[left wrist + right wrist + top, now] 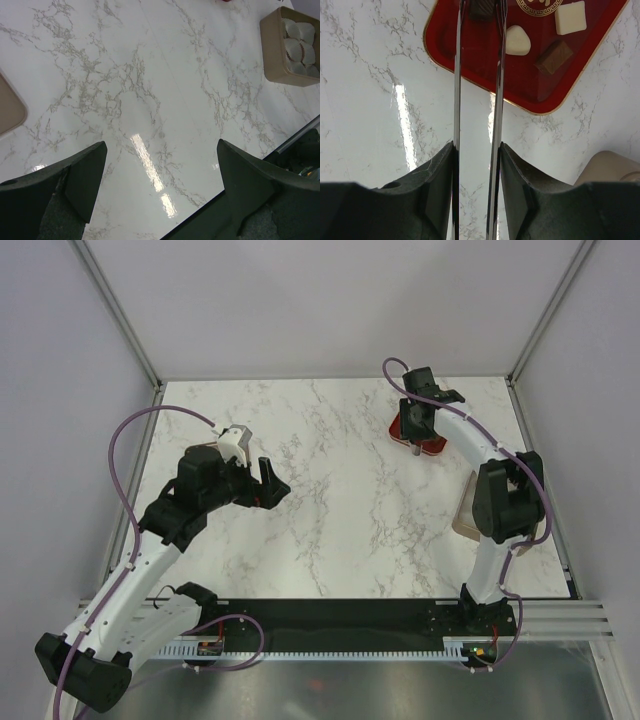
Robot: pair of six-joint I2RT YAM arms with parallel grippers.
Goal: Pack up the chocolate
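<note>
Tweezers [457, 90] stand clamped between the fingers of the right gripper [476, 147], which is closed on their handles. Their two thin blades run almost parallel, a narrow gap between them, out over the red tray [470, 55]. At the tips the blades flank a dark chocolate [481, 7], one on each side. The top of the right wrist view cuts the piece off, so I cannot tell whether it is pinched or lifted. The left gripper [161, 145] hangs with its jaws wide apart and empty above bare marble, near the left side of the tabletop [330, 490].

The packing looks barely begun. The tray sits near the far right corner of the tabletop and carries at least three more pieces: a rounded white piece [516, 41], a white square piece [570, 17] and a brown bar [554, 56]. The tan box [270, 50] lies toward the right edge, nearer the arm bases. Its white paper cups [295, 47] show no chocolate that I can make out, so every piece seems left to move.

Too little of the dark chocolate shows to give its long axis. The brown bar is the one clearly oblong piece. It lies flat, its long axis slanting across the line of the blades, running toward the tray's near edge.
</note>
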